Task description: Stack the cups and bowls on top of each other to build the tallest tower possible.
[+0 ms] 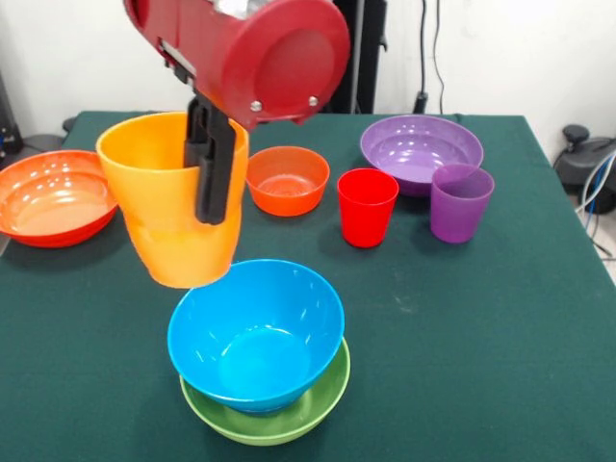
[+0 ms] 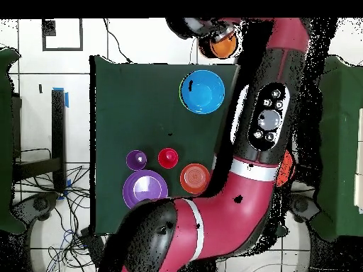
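My gripper (image 1: 213,214) is shut on the near rim of the orange cup (image 1: 173,207) and holds it upright in the air. The cup hangs just above and left of the light blue bowl (image 1: 255,332), which sits nested in the lime green bowl (image 1: 289,422) at the table's near edge. In the overhead view the orange cup (image 2: 223,44) lies beyond the blue bowl (image 2: 202,91). The red cup (image 1: 367,206) and the purple cup (image 1: 460,201) stand side by side. No dark blue bowl shows.
The small orange bowl (image 1: 287,179) and the wide purple bowl (image 1: 420,147) sit behind the cups. The wide orange-red bowl (image 1: 50,197) rests at the table's left edge. The green table (image 1: 481,337) has open cloth at the right front.
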Robot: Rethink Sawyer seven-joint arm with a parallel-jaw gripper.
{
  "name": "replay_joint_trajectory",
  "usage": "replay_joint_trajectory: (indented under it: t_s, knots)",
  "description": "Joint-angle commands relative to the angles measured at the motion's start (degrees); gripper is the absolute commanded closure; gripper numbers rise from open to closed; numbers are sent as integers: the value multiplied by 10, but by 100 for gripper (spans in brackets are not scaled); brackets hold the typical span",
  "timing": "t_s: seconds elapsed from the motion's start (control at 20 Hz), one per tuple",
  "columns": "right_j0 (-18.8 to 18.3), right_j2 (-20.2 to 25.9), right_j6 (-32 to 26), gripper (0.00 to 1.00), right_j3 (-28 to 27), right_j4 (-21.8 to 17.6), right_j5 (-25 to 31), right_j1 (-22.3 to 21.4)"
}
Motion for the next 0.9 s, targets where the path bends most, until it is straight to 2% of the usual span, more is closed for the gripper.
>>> replay_joint_trajectory:
  t_s: [0.05, 0.4, 0.9]
  knots:
    - [9, 128, -104, 100, -11, -120, 95, 4]
    - [-4, 203, -101, 100, -7, -196, 105, 1]
    - [-14, 253, -88, 100, 6, -248, 95, 3]
